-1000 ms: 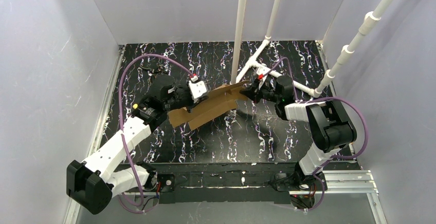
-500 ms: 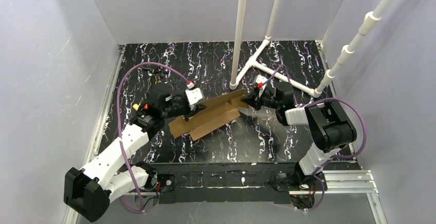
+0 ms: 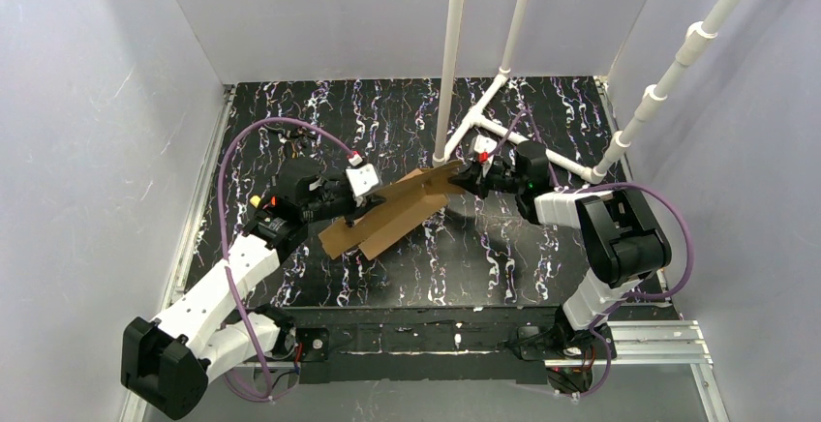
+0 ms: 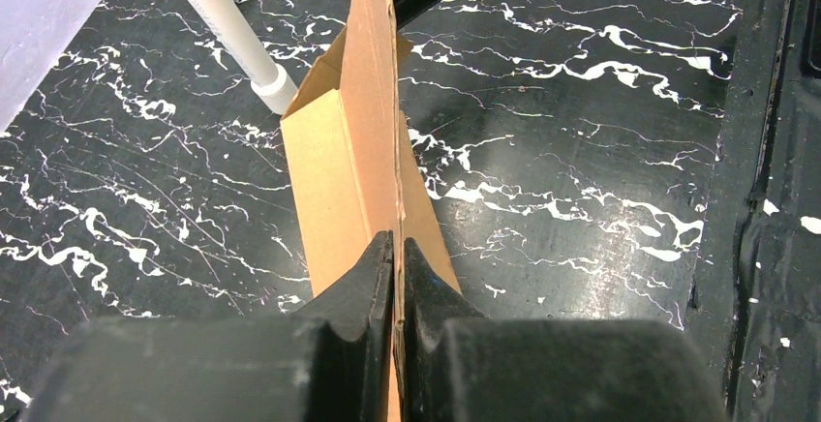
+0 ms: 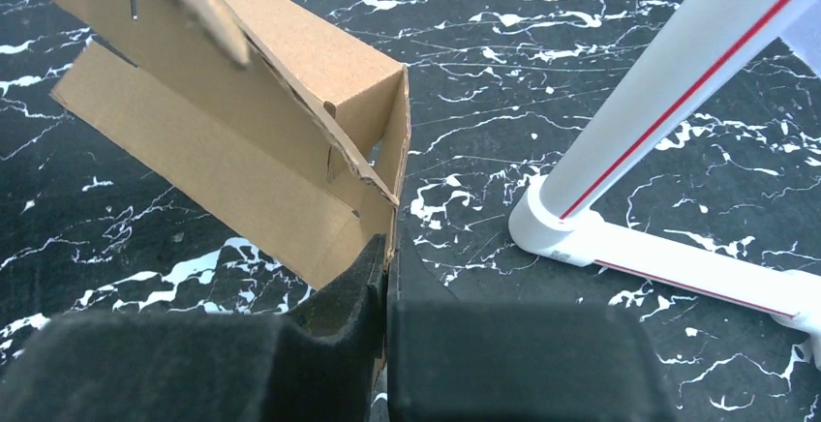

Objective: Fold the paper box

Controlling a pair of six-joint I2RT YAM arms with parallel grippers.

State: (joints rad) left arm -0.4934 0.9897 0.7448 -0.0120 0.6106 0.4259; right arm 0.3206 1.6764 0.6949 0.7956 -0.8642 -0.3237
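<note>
The paper box (image 3: pixel 392 211) is a plain brown cardboard sheet, partly folded, held up off the black marbled table between both arms. My left gripper (image 3: pixel 360 207) is shut on its near-left edge; in the left wrist view (image 4: pixel 397 244) the cardboard (image 4: pixel 363 122) runs edge-on between the jaws. My right gripper (image 3: pixel 465 178) is shut on the box's far-right end flap; in the right wrist view (image 5: pixel 387 244) the folded walls (image 5: pixel 242 141) open to the left of the jaws.
White PVC pipes stand behind the box: an upright post (image 3: pixel 451 64) with its foot (image 5: pixel 552 228) close to the right gripper, and a floor tee (image 3: pixel 503 132). Grey walls enclose the table on three sides.
The right gripper has kept the box's right end almost in place. The left gripper has stayed shut on the left edge, and the sheet has tilted steeper.
</note>
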